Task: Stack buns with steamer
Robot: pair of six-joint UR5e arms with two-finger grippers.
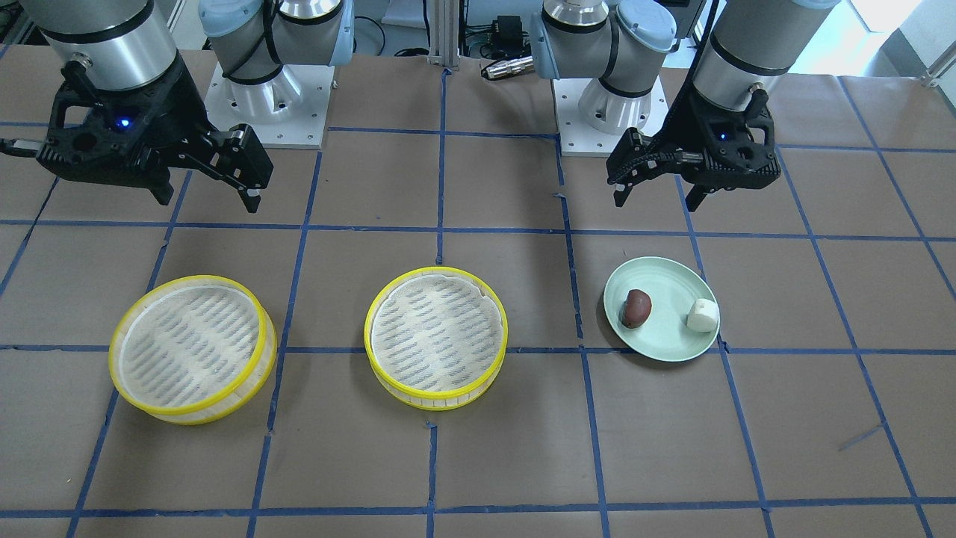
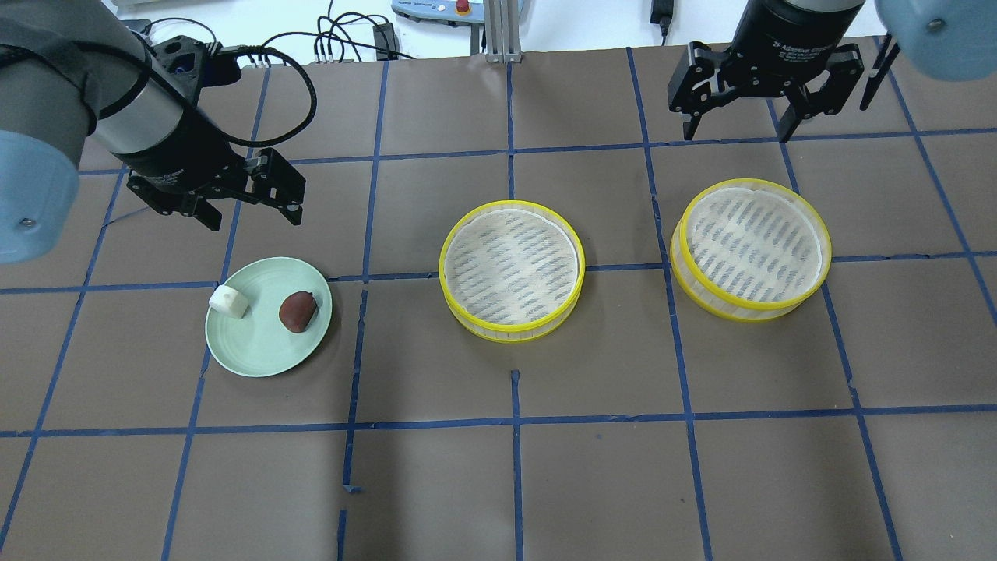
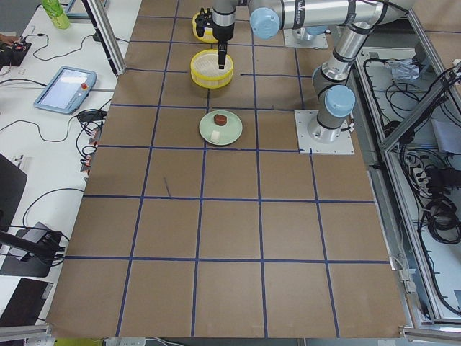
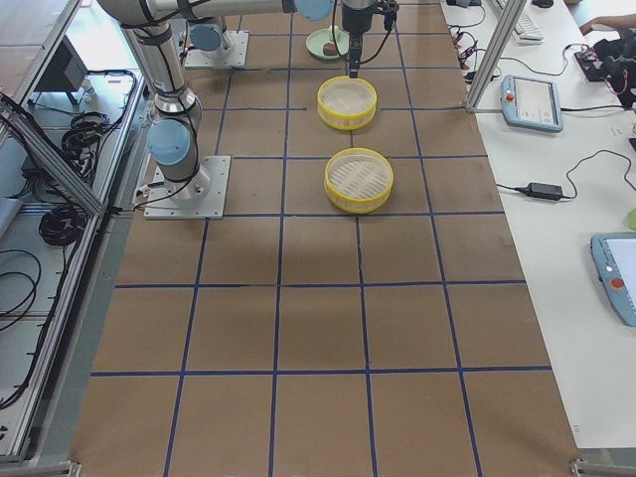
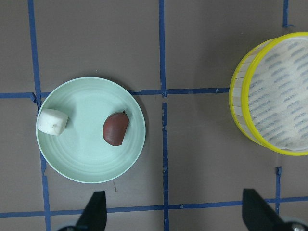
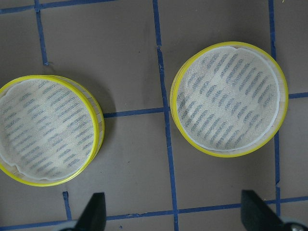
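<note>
At table's left, opening step by my judgement: white bun (image 2: pixel 228 301), reddish-brown bun (image 2: pixel 297 311) lie apart on pale green plate (image 2: pixel 257 352), neither lifted. Next move calls for left gripper (image 2: pixel 253 216) to drop over one bun. Left gripper spread wide, empty, touching nothing. Centre steamer (image 2: pixel 510 332), right steamer (image 2: pixel 749 308) apart, unstacked. Right gripper (image 2: pixel 738 129) likewise spread, empty.

The white roundish bun (image 2: pixel 228 301) and the reddish-brown oval bun (image 2: pixel 298 311) lie apart on the pale green plate (image 2: pixel 261 366) (white one by the rim). The central steamer (image 2: pixel 512 269) and right-hand steamer (image 2: pixel 752 248), round and yellow-rimmed, stand apart on my desk (image 2: pixel 592 483).
</note>
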